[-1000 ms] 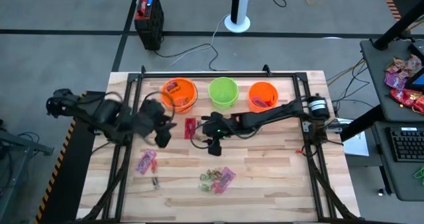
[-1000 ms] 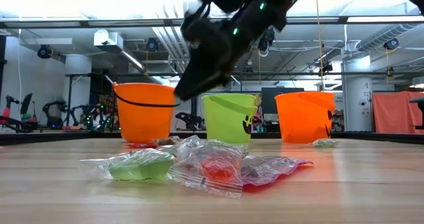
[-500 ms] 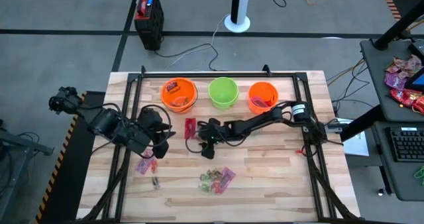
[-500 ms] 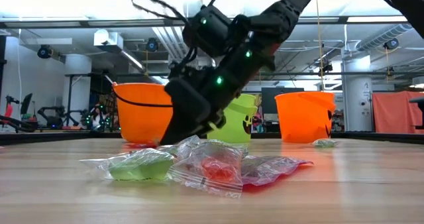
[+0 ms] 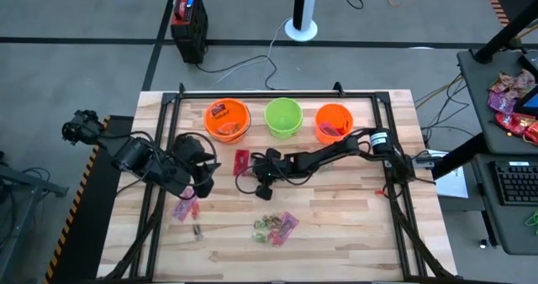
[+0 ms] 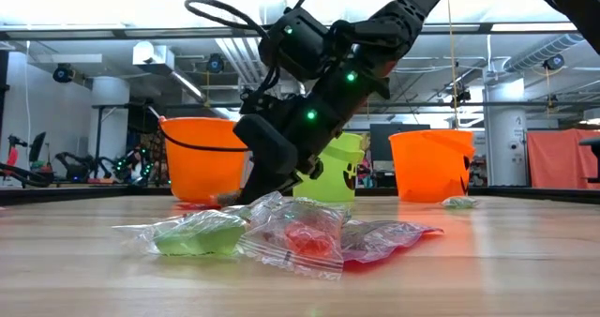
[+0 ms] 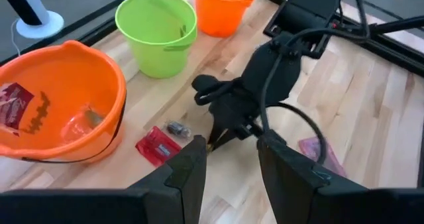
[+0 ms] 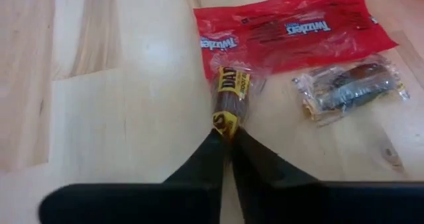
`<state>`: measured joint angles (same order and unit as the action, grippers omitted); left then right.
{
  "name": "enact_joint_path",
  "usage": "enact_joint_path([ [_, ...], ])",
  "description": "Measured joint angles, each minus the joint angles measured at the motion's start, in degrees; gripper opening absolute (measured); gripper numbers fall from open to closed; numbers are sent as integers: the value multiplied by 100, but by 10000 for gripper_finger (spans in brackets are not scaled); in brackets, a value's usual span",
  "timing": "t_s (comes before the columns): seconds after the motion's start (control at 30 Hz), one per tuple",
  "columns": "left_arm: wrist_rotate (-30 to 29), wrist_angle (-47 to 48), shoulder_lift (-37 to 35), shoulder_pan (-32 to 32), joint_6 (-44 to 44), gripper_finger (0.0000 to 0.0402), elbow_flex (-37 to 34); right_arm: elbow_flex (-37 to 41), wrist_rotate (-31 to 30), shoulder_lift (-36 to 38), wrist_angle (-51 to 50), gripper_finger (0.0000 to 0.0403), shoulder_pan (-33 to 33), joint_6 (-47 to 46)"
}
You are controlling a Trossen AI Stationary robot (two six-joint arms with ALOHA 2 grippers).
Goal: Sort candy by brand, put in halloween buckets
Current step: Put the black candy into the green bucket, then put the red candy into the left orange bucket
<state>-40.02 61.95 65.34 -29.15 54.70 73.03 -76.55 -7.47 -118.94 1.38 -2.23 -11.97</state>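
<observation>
Right fingers (image 8: 228,141) pinch a brown-and-yellow candy (image 8: 230,98) beside the red packet (image 8: 291,32); left fingers (image 7: 228,168) spread.

Over the last second the right arm's tool (image 5: 259,180) has swung down from above the wooden tabletop (image 5: 336,225) and drawn in toward 9 o'clock, its arm folding from a straight reach into a bend near the right orange plastic bucket (image 5: 334,123). Its fingertips now pinch a small brown-and-yellow wrapped candy (image 8: 228,101) beside the flat red Twizzlers packet (image 8: 291,33). The left arm's tool (image 5: 200,176) has shifted slightly toward 6 o'clock, stopping above the pink-magenta candy packet (image 5: 185,206). Since half a second ago both have shifted only slightly.
</observation>
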Motion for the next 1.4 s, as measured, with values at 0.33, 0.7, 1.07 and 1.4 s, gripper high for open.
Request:
enact_joint_path([
  [0.33, 1090, 406, 4, -7, 1209, 123, -336, -1, -64, 2101, -2035, 9, 212, -107],
  [0.7, 1236, -1109, 408, 69, 1750, 123, -1293, -5, -82, 3323, -2998, 9, 2086, -159],
  [1.07, 1519, -1198, 1399, 1068, 2582, 147, -1302, -1, 1625, 2657, -3035, 68, 2966, -610],
  [1.4, 1184, -1650, 2529, 1217, 2764, 215, -1300, -3, 1649, 2850, -3110, 169, 3002, -466],
])
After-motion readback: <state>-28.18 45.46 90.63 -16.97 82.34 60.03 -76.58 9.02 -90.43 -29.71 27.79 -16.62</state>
